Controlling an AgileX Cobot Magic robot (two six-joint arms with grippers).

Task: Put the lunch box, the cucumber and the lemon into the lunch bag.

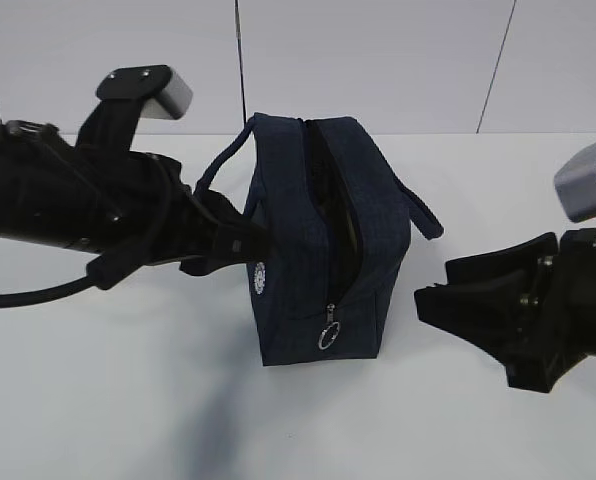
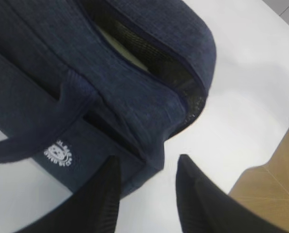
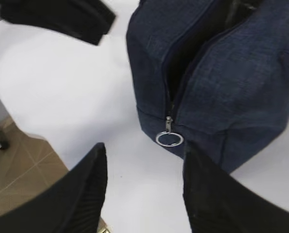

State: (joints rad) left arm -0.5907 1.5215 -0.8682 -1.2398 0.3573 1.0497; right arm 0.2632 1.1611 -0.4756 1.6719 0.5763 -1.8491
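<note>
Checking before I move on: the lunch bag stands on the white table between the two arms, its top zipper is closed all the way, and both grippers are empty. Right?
Not quite. The lunch bag on the white table has its top zipper open, not closed: the exterior view shows a dark gap along the top, with the ring pull down at the near end. The left gripper and right gripper are indeed empty.

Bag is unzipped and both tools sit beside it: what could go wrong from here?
1. The left tool stands open, close to the lunch bag wall and handle; moving on could snag the loop or push the bag.
2. The zipper opening looks narrow; items might catch on its edges.
</note>
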